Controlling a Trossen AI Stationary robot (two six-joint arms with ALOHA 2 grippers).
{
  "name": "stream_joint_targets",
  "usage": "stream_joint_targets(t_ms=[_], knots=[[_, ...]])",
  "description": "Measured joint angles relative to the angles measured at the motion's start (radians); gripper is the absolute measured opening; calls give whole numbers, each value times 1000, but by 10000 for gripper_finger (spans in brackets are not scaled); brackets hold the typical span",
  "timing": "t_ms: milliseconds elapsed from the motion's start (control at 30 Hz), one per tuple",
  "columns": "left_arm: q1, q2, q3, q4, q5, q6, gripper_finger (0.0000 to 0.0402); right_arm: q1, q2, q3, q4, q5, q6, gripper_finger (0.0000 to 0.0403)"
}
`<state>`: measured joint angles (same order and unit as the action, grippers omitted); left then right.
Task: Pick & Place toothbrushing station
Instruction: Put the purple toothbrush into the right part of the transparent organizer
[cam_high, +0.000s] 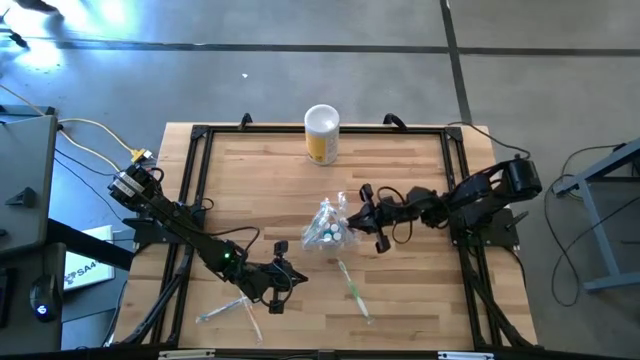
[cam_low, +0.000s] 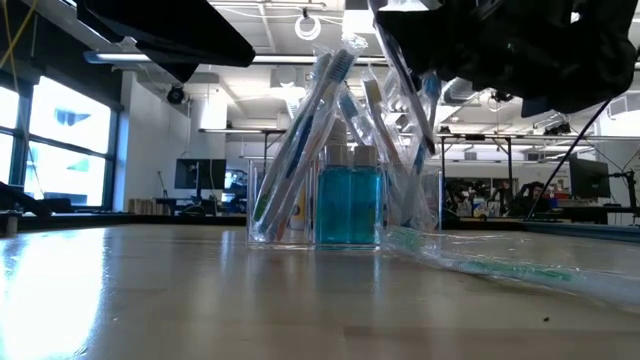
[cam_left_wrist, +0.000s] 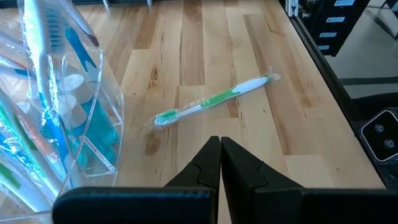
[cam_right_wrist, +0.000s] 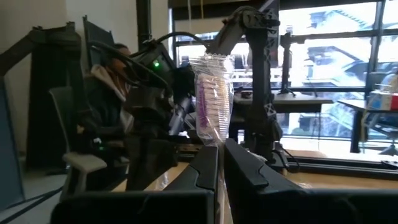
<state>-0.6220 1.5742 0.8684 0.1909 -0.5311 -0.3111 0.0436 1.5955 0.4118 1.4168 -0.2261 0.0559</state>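
Observation:
The toothbrushing station is a clear plastic holder (cam_high: 327, 230) (cam_low: 345, 205) standing mid-table, with wrapped toothbrushes leaning in it and teal tubes (cam_low: 348, 208). My right gripper (cam_high: 354, 215) (cam_right_wrist: 219, 155) is just right of the holder's top, shut on a wrapped toothbrush (cam_right_wrist: 211, 93) with purple bristles. My left gripper (cam_high: 292, 280) (cam_left_wrist: 219, 155) hovers shut near the front edge, left of a green toothbrush (cam_high: 352, 285) (cam_left_wrist: 211, 102) that lies flat on the table. Another wrapped brush (cam_high: 228, 308) lies at the front left. My right gripper pinches the wrapped toothbrush between its two fingers, just below its bristle head (cam_right_wrist: 213, 142). The fingers reach in about level from the table's right side and lie across the brush. The head end stands up above the fingers; the fingers hide the lower part.
A yellow canister with a white top (cam_high: 322, 135) stands at the table's far edge. A black frame (cam_high: 195, 180) runs around the tabletop. In the right wrist view a seated person (cam_right_wrist: 115, 81) shows beyond the table.

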Motion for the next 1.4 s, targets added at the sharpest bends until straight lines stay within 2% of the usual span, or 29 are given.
stream_joint_targets(t_ms=[167,333,667,1033,1100,1267,1400], knots=[[0,0,0,0,0,0,8,-23,0,0,-1,-44,1,5],[0,0,0,-1,0,0,8,-33,3,0,-13,-43,2,5],[0,0,0,-2,0,0,8,-33,136,0,67,-36,27,5],[0,0,0,-9,0,-1,8,-15,146,1,63,-32,29,5],[0,0,0,-9,0,-1,8,-6,146,1,54,-3,30,6],[0,0,0,-8,0,-1,8,11,146,1,19,69,12,28],[0,0,0,-8,-1,-1,8,23,146,1,15,75,-42,54]])
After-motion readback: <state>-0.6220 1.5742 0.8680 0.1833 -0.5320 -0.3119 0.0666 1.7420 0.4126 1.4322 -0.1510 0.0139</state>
